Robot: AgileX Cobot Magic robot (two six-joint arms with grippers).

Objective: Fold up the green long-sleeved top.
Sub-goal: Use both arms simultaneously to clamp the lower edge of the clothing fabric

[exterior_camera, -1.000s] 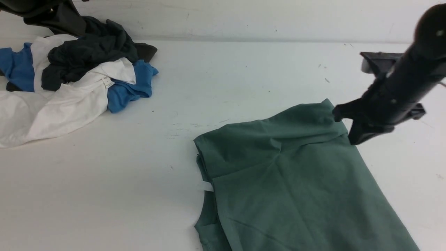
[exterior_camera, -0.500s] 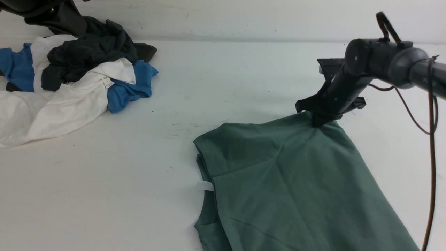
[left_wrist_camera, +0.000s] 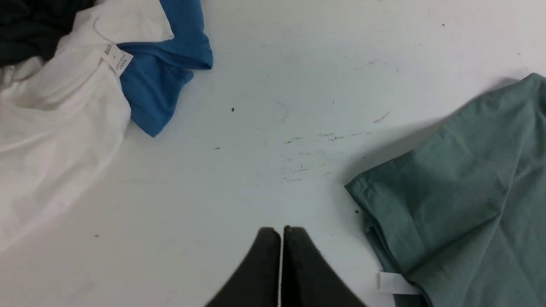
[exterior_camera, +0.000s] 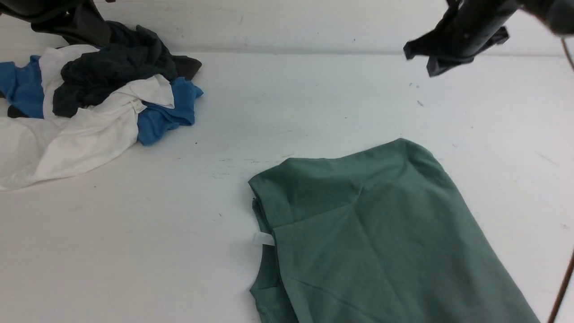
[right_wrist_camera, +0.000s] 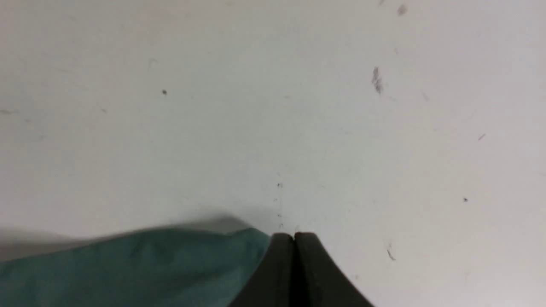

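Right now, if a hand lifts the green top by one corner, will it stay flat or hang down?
The green top will probably hang limp: it lies in soft creases and folded layers. It looks like thin cloth, so likely light for its size. Pushed across the table, it would likely bunch rather than slide whole.

right gripper [exterior_camera: 434, 69] held high, jaws pressed together, left gripper [left_wrist_camera: 281, 233] likewise closed, empty
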